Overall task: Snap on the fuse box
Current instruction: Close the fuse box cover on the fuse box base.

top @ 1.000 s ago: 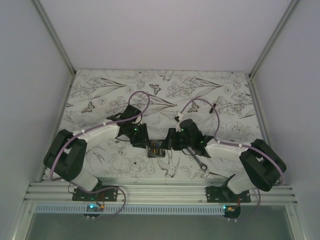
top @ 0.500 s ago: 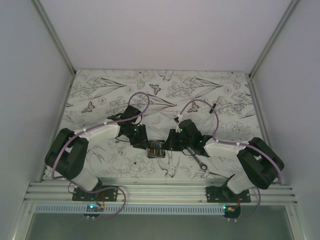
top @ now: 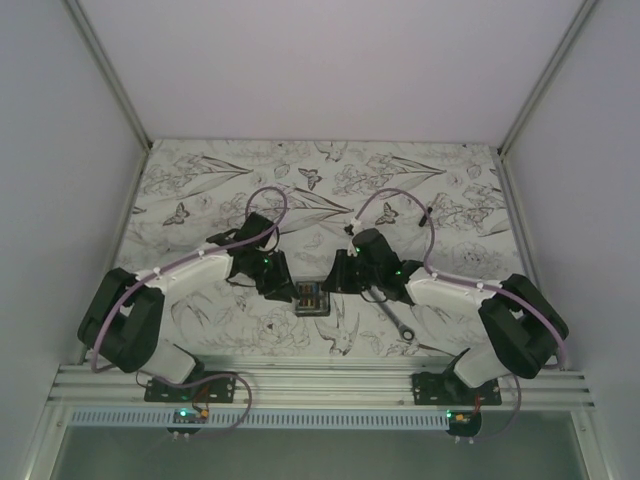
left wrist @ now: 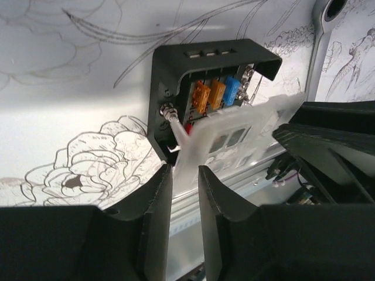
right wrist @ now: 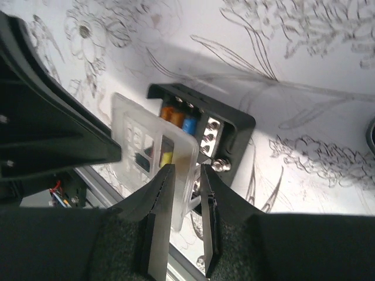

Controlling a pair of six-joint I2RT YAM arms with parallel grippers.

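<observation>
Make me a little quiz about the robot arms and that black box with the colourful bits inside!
1. True or false: the clear cover lies flat and closed on the fuse box.
2. Which fuse colours show inside the box? A) orange and blue B) green and pink C) only white
3. Fill in: the silver wrench lies on the table nearer the ___ arm.

Key: 1 false, it is tilted, pinched by the left gripper and the right gripper. 2 A. 3 right.
</observation>
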